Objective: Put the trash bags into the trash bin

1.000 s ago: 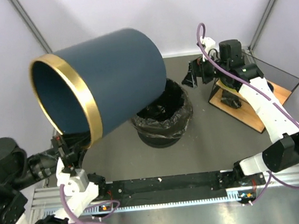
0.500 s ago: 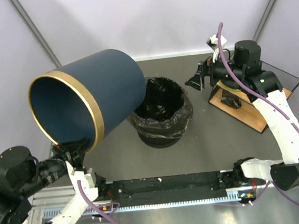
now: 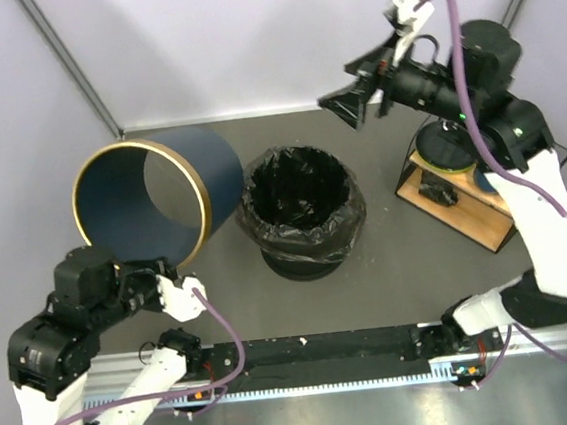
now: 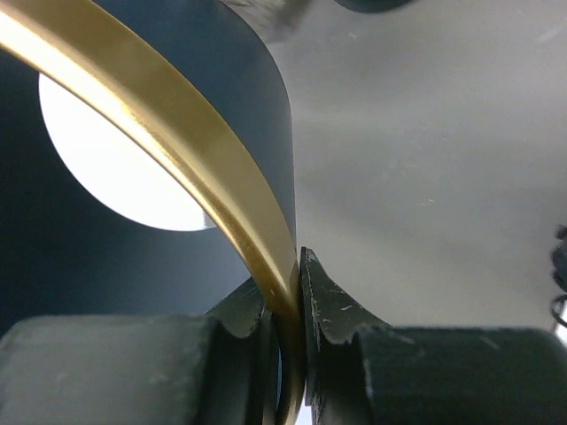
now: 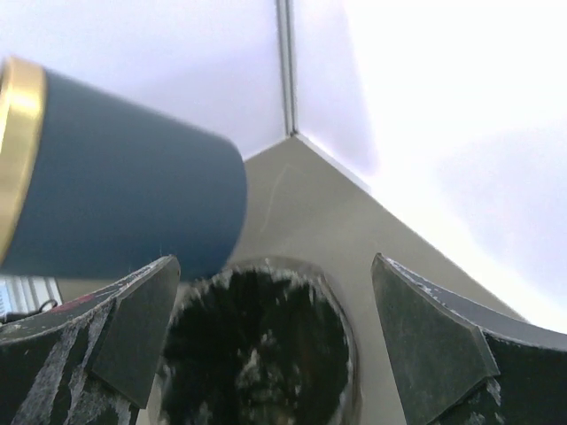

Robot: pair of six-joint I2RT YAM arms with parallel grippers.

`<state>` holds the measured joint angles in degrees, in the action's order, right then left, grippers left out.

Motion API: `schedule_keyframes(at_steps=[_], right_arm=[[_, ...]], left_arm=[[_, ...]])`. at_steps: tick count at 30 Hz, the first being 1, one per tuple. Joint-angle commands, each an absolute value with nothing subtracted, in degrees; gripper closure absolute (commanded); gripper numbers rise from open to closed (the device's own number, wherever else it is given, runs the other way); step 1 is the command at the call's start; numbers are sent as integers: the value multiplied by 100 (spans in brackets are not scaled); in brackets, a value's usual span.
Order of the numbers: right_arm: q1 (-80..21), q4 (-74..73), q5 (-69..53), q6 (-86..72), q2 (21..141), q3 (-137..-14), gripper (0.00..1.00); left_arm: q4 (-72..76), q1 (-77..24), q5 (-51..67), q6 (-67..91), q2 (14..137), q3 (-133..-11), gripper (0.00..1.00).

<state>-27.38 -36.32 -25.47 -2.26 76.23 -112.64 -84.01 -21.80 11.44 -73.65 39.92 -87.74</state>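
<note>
At left, left hand (image 4: 288, 301), clenched on bin (image 3: 213, 159) rim, holds it tipped; right hand (image 3: 345, 104), released, faces bag (image 3: 303, 211). Advisable: steady bin, pinch bag's edge.

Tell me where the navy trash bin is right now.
In the top view the trash bin is tipped sideways on the left, beside the trash bag, its gold rim pinched by the left claw.

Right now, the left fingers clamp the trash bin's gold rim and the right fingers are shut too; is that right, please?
Not quite: the right fingers stand wide open, per the right wrist view; the left fingers do clamp the rim of the trash bin.
</note>
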Motion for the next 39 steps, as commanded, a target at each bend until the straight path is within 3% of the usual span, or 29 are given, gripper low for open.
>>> schedule_keyframes(at_steps=[1,7,12,19,28,39], right_arm=[[-3365,-3937,-1943,-26,8805,-12381,9],[-4060,-4245,-2030,141,10009,-13728,9],[-4691,-4219,-2303,272,10353,-13475,9],[-5343,-4342,-1715,984,10924,-13491,10],[-5396,-4359,-1529,1011,11268,-13544,9],[-5001,-4307,-2100,633,10793,-13438,7]], left_arm=[[-8815,-2188,897,-7690,3674,-7782,100],[-8807,-2188,1195,-7620,3709,-6971,100],[-8807,-2188,1528,-7664,4068,-6812,100],[-8807,-2188,1688,-7752,4587,-6794,100],[-8807,-2180,1406,-7603,4764,-6495,100],[-8824,-2180,703,-7462,4500,-7463,100]])
